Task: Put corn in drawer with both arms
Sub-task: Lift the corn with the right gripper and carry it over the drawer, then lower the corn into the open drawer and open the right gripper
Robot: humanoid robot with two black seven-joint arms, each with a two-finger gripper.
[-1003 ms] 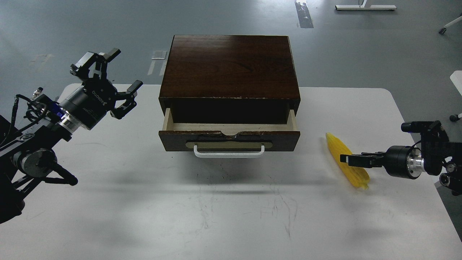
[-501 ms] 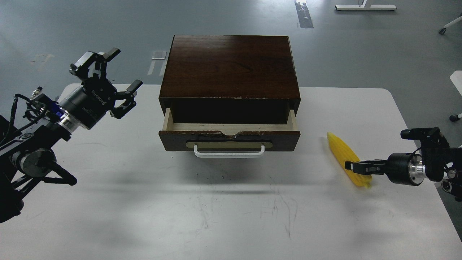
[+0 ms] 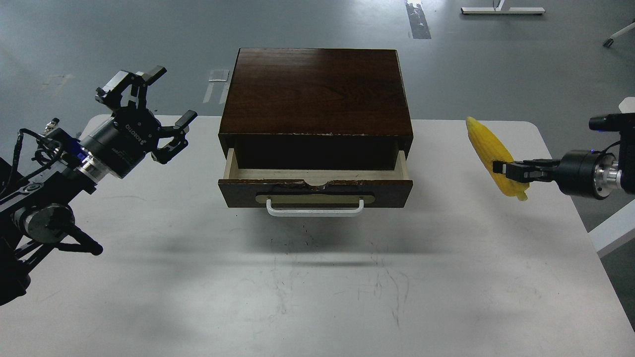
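The yellow corn (image 3: 488, 146) hangs in the air at the right, tilted, tip pointing up and to the far left. My right gripper (image 3: 507, 168) is shut on its lower half and holds it well above the table, to the right of the drawer. The drawer (image 3: 316, 184) of the dark brown box (image 3: 316, 91) is pulled partly out; its pale wood floor shows, and its white bar handle (image 3: 315, 209) faces me. My left gripper (image 3: 159, 110) is open and empty, held above the table's far left corner, left of the box.
The white table (image 3: 317, 277) spans the view; its right edge runs close under my right arm. Grey floor lies beyond the box, with a white stand's foot (image 3: 502, 9) at the far right.
My right gripper has closed on the corn and lifted it off the table, up and slightly right. The left arm and the drawer have not moved.
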